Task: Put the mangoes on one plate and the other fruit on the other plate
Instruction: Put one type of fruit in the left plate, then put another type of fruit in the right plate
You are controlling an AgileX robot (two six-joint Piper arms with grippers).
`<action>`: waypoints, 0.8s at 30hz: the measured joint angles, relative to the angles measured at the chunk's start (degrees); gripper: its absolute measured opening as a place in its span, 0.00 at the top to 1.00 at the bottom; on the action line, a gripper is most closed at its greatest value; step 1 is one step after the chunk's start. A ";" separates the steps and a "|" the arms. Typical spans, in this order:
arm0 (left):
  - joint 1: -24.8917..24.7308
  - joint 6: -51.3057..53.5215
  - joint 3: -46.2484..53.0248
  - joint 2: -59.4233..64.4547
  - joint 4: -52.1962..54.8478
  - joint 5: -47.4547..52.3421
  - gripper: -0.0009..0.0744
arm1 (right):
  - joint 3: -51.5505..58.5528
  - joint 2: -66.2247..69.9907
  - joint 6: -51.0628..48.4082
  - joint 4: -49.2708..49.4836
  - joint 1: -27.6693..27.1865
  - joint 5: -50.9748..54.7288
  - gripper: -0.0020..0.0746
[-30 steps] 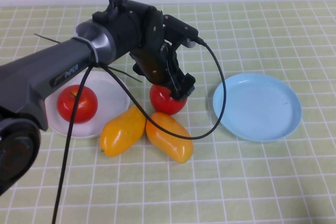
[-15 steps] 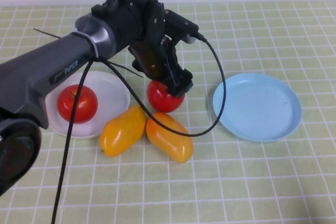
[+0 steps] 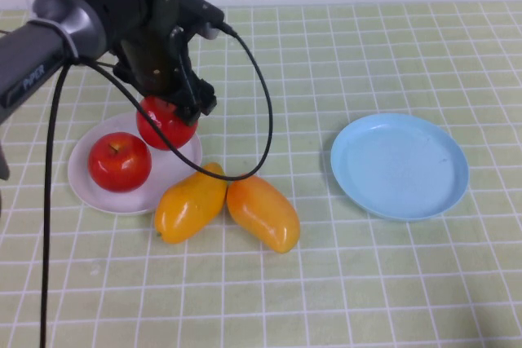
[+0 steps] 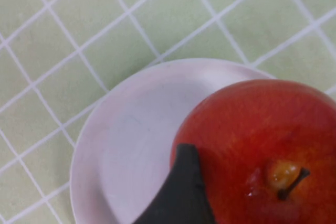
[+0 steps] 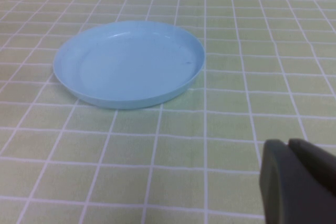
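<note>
Red fills the lower right of your left wrist view: the gripped apple [image 4: 262, 150], stem up, hangs over the white plate [image 4: 126, 145], one dark fingertip [image 4: 181, 192] pressed to its side. Only the high view shows you the second apple [image 3: 120, 161] lying on that plate's left half. There the left arm reaches in from the left, bent downward, its left gripper [image 3: 173, 112] clamped on the carried apple above the plate's far right rim. The two mangoes [image 3: 189, 204] lie side by side, touching, just beside the plate's near right edge. The blue plate [image 3: 400, 165] sits well apart to the right on open checked cloth [image 3: 367, 283]. The right gripper [image 5: 296, 182] shows only in its own wrist view, fingers together, near the blue plate.
</note>
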 joint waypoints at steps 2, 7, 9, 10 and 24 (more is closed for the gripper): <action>0.47 0.00 0.15 0.45 0.08 -0.57 0.23 | 0.00 0.00 0.00 0.00 0.00 0.00 1.00; 0.59 0.00 0.15 2.36 -0.03 -1.42 0.23 | 0.00 0.00 0.00 0.00 0.00 0.00 1.00; 0.59 0.00 0.15 3.04 -0.15 -1.52 0.23 | 0.00 0.00 0.00 0.00 0.00 0.00 1.00; 0.59 0.00 0.25 3.18 -0.25 -1.58 0.23 | 0.00 0.00 0.00 0.00 0.00 0.00 1.00; 0.59 -5.99 0.49 -1.68 4.63 2.54 0.10 | 0.00 0.00 0.00 0.00 0.00 0.00 1.00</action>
